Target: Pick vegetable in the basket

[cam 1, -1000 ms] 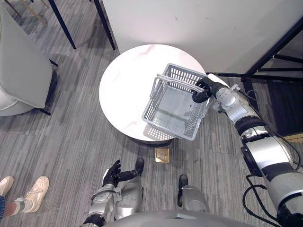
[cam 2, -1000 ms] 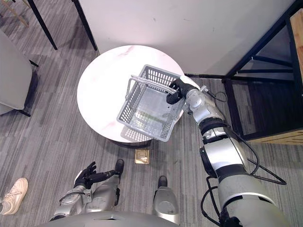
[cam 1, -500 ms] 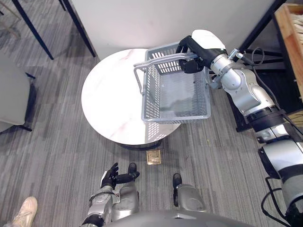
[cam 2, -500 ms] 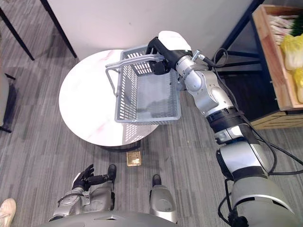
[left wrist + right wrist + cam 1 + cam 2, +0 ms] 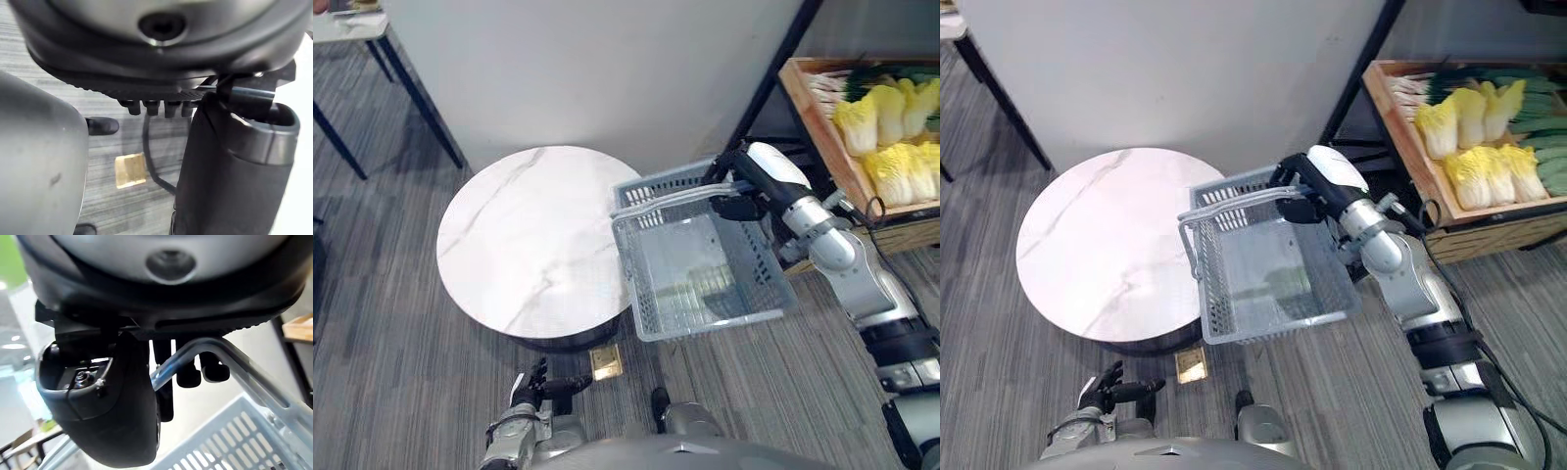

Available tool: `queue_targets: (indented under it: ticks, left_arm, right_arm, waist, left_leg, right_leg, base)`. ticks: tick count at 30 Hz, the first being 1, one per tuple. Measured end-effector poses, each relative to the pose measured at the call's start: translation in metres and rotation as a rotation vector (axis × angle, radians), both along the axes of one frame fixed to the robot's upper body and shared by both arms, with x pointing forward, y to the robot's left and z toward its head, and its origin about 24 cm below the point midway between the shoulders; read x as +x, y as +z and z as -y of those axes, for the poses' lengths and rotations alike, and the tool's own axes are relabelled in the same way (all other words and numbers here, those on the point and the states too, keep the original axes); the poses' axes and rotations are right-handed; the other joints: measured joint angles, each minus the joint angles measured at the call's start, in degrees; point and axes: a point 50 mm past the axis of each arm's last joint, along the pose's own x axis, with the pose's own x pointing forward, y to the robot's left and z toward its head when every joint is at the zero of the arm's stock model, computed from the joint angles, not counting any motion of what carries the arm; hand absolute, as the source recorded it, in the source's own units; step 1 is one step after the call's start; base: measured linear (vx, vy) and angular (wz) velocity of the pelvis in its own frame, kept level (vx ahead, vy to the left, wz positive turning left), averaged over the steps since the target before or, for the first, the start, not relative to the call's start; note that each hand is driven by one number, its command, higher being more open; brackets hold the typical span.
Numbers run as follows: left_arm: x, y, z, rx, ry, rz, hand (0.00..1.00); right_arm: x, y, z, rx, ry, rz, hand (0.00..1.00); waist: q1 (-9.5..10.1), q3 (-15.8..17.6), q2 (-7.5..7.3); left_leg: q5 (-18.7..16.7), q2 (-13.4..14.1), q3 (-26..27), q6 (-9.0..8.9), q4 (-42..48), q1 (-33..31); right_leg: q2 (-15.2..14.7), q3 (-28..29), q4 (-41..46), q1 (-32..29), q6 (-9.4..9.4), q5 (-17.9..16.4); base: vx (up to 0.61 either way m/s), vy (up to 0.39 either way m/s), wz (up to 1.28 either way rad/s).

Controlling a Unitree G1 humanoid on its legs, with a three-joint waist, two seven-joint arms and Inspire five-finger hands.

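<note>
Since half a second ago, the grey plastic mesh basket [image 5: 710, 318] has swung off the round white marble-topped table [image 5: 519, 245]. It now hangs just past the table's right edge, over the grey wood-grain floor [image 5: 391, 352], and the head has turned toward the produce. The right hand [image 5: 734, 196] is clenched round the basket's paired grey handles [image 5: 675, 199]; the right wrist view shows its fingers hooked over the bars. The basket is empty. The vegetables, pale yellow-green Chinese cabbages [image 5: 1484, 171], lie in an open wooden crate [image 5: 811, 127] further right, well apart from the basket's mouth. The left hand [image 5: 1102, 390] hangs low at the robot's side, fingers relaxed and holding nothing.

The step in hand looks like carrying the basket to the crate. Doing it well means keeping the grip firm and the handles level, so the basket does not swing or tip. The black rack post [image 5: 773, 88] stands close behind the hand, so the carry should pass in front of it. Stopping with the basket's open top just beside the crate's near rim would leave the left hand a short reach to a cabbage.
</note>
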Motion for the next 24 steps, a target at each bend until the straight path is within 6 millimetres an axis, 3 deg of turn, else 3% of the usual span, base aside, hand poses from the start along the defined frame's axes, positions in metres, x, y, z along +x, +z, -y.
queue_targets:
  ticks: [6, 9, 19, 24]
  left_arm:
    - [-0.014, -0.005, 0.001, -0.006, 0.007, -0.044, 1.0]
    - [-0.02, -0.006, 0.0, -0.007, 0.017, -0.059, 1.0]
    - [-0.032, -0.011, 0.004, -0.011, -0.008, -0.117, 1.0]
    - [-0.035, -0.013, 0.009, -0.021, -0.009, -0.131, 1.0]
  right_arm:
    - [-0.032, -0.038, 0.038, 0.054, -0.165, -0.112, 0.0]
    - [-0.06, -0.076, 0.049, 0.136, -0.269, -0.221, 0.0]
    - [-0.142, -0.154, 0.06, 0.425, -0.642, -0.414, 0.0]
    - [-0.18, -0.177, 0.066, 0.536, -0.882, -0.443, 0.0]
  waist:
    - [-1.97, -2.56, 0.45]
    - [-3.2, -3.03, 0.44]
    - [-6.08, -4.48, 2.12]
    - [-6.29, -4.95, 2.85]
  left_leg:
    - [-0.51, -0.14, 1.81, 0.08, 0.03, 1.53]
    - [-0.75, -0.23, 3.12, 0.2, 0.04, 2.38]
    - [-1.84, -0.59, 5.14, -0.08, 0.02, 4.21]
    - [-2.14, -0.86, 5.09, 0.36, 0.0, 4.67]
  right_leg:
    - [0.04, 1.57, -0.16, 0.86, 0.04, 0.01]
    - [0.08, 2.91, -0.11, 0.94, 0.11, 0.03]
    - [-0.05, 4.81, -0.06, 1.4, 0.52, -0.12]
    - [-0.31, 4.75, -0.04, 1.98, 0.36, -0.38]
  base:
    - [0.01, 0.005, -0.15]
    - [0.0, 0.004, -0.2]
    - [-0.01, 0.005, -0.1]
    - [0.0, 0.0, 0.0]
